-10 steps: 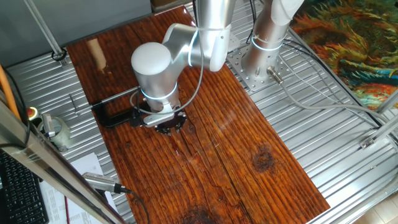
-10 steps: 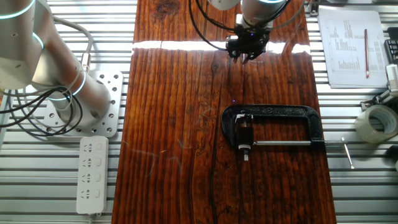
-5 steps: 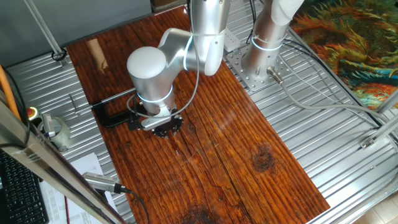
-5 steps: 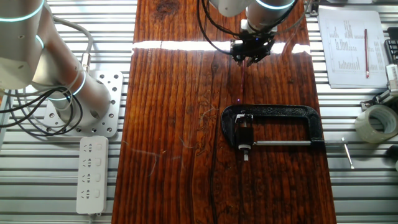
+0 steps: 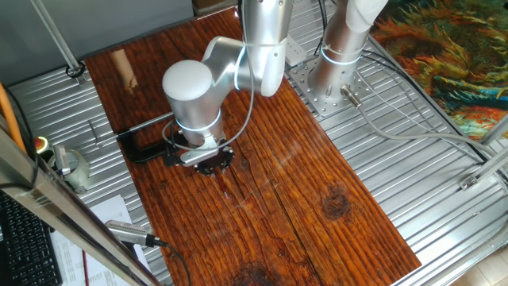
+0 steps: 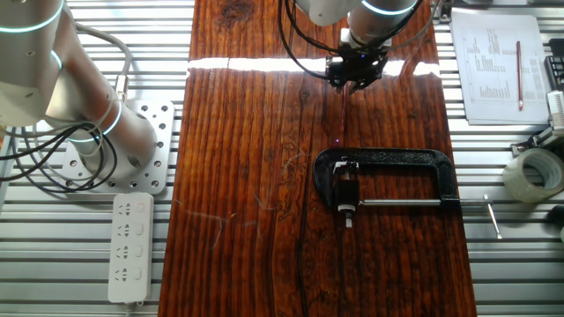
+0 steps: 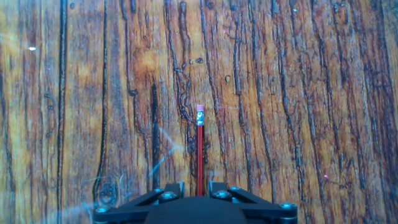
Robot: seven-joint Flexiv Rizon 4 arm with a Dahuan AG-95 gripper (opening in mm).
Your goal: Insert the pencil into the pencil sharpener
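Note:
In the hand view a thin red pencil (image 7: 199, 149) with a pink end sticks out ahead between the two fingers of my gripper (image 7: 196, 186), which is shut on it. Seen from the other fixed view, the gripper (image 6: 353, 79) hangs over the far part of the wooden board, and the pencil (image 6: 342, 114) slants from it toward a black C-clamp (image 6: 397, 163). A small dark pencil sharpener (image 6: 345, 187) is held in that clamp. The pencil's tip stops short of the clamp. In one fixed view the arm's wrist covers the sharpener.
The clamp's silver rod (image 6: 401, 203) and handle reach to the board's right edge. A pale reflection lies at the board's far corner. A tape roll (image 6: 533, 172), papers (image 6: 493, 70), a power strip (image 6: 129, 246) and a second arm's base (image 6: 123, 141) sit off the board.
Over the last second the gripper with the pencil shifted a little toward the clamp. Since half a second ago it has hardly moved.

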